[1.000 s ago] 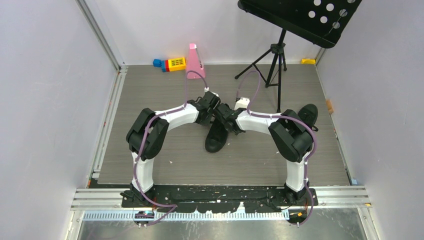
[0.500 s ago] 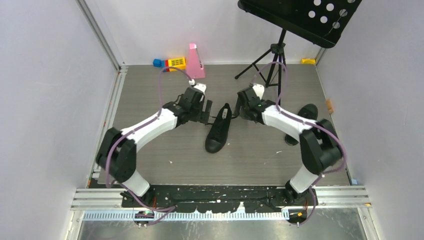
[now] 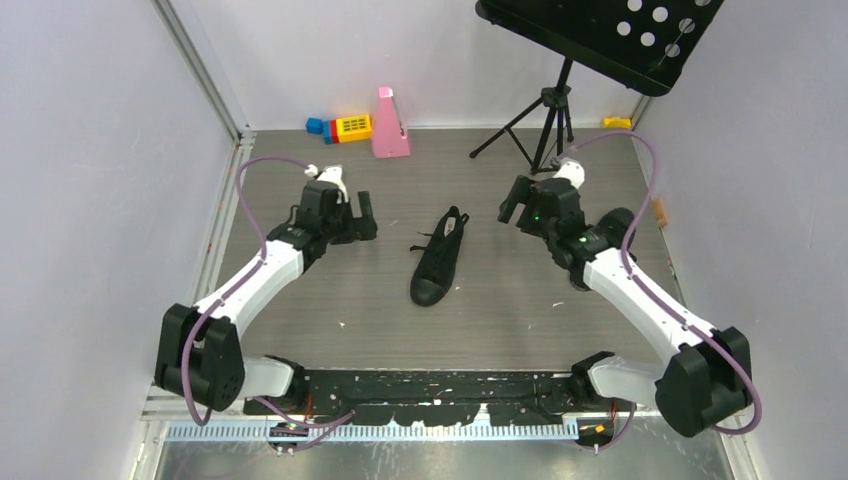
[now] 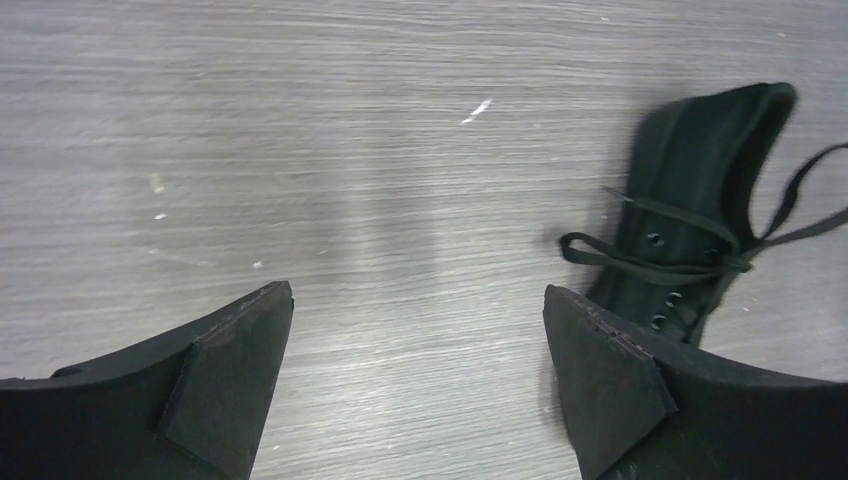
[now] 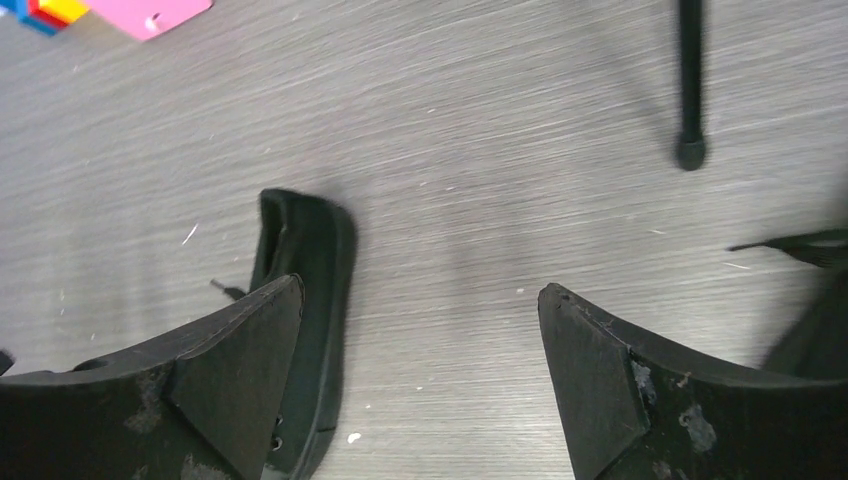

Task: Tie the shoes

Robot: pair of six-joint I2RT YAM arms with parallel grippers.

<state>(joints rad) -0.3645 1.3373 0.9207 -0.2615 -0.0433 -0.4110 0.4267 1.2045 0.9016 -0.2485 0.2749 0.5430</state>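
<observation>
One black shoe (image 3: 438, 262) lies on the grey floor in the middle, toe toward the arm bases, with its thin laces (image 3: 424, 240) crossed over the tongue and loose ends trailing left. My left gripper (image 3: 367, 218) hovers open to its left, clear of it. In the left wrist view the shoe (image 4: 700, 225) and its laces (image 4: 640, 262) sit beyond my right-hand finger, and my left gripper (image 4: 417, 292) holds nothing. My right gripper (image 3: 511, 204) is open to the shoe's right. The right wrist view shows my right gripper (image 5: 420, 288) empty, with the shoe's heel (image 5: 312, 262) behind the left finger.
A second black shoe (image 3: 619, 223) lies at the right, partly behind the right arm. A black tripod music stand (image 3: 548, 130) stands at the back right, one foot (image 5: 690, 152) ahead of my right gripper. A pink wedge (image 3: 388, 125) and coloured blocks (image 3: 342, 127) sit by the back wall.
Both grippers were shut over the shoe's lacing a second ago. They have opened, let go, and swung outward, left arm to the left and right arm to the right.
</observation>
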